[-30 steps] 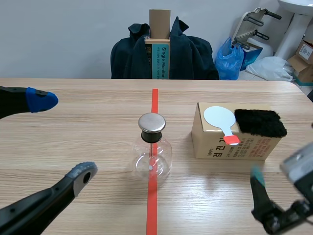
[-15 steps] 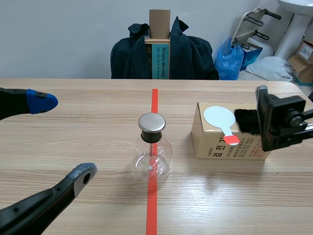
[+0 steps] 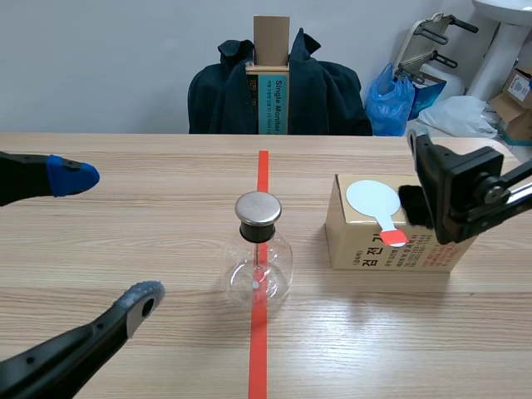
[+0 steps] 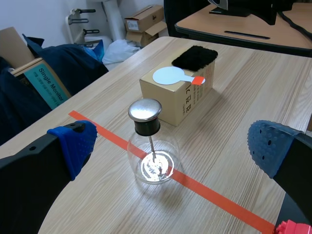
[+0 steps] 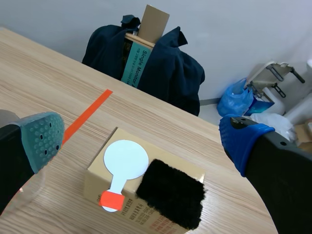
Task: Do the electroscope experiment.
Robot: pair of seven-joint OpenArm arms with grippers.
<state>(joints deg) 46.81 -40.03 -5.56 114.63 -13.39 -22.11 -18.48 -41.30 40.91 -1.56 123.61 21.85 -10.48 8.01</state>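
Your left gripper (image 3: pixel 106 237) has its fingers spread wide, with the glass electroscope flask (image 3: pixel 258 264) ahead of it on the red tape line (image 3: pixel 258 349). Your right gripper (image 5: pixel 141 139) is spread wide too, raised by the cardboard box (image 5: pixel 97 183). Its wrist view shows the whole black fur pad (image 5: pixel 170 192) beside the white disc paddle (image 5: pixel 126 160) on top of the box. In the scene view that arm covers part of the fur.

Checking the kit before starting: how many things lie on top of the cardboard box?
2. A white disc paddle with a red handle end lies on the cardboard box, and a black fur pad sits right beside it. None seems hidden.
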